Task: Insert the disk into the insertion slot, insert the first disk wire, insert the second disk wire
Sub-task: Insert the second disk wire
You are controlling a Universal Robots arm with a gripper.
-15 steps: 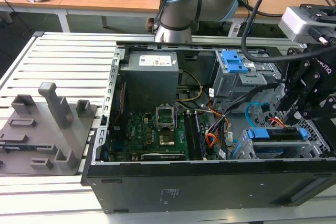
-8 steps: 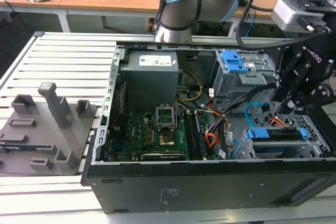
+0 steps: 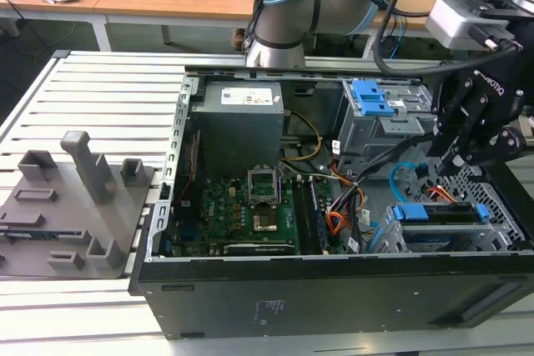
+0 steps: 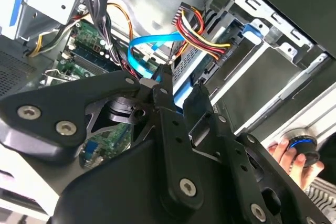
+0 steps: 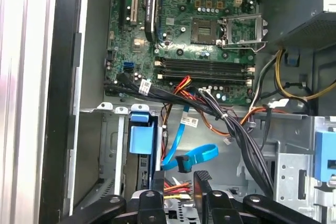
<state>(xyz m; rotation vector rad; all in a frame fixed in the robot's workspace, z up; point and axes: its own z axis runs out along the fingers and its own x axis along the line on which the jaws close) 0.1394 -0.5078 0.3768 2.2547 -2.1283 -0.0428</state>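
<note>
- A slatted aluminium table (image 3: 100,89) carries the open black steel computer case (image 3: 334,289), which lies on its side.
- The grey, round-jointed robot arm (image 3: 284,14) is seen behind the case.
- Inside the case, a boxy grey power supply (image 3: 238,127) is set next to a green motherboard (image 3: 250,214) studded with sockets and slots.
- A moulded grey fixture tray (image 3: 75,206) with upright pegs lies on the table at the exterior view's left.
- The taller sheet-metal cage (image 3: 375,127), topped by a blue latch, stands between the power supply and the gripper.
- The insertion slot (image 3: 385,241), low and of perforated grey metal, is found at the case's near corner on the exterior view's right.
- The disk (image 3: 417,211) is seated in that slot, and its glossy blue plastic carrier frame shows along the edge.
- The gripper (image 3: 457,156) (image 4: 182,85) (image 5: 176,182), of matt black bolted links, is held just above the disk. Its fingers (image 4: 165,77) are parted by a modest gap, and nothing is seen clamped between them.
- The first disk wire (image 3: 442,195) (image 4: 197,27), a thin bundle of mostly red and orange strands, runs to a black plug set against the disk's end.
- The second disk wire (image 3: 400,174) (image 4: 152,40) (image 5: 202,153), flat and light blue, is curled in a loop. Its small black plug hangs free close to the gripper.
- A person's hand (image 4: 283,156) is seen at the case's outer edge.
</note>
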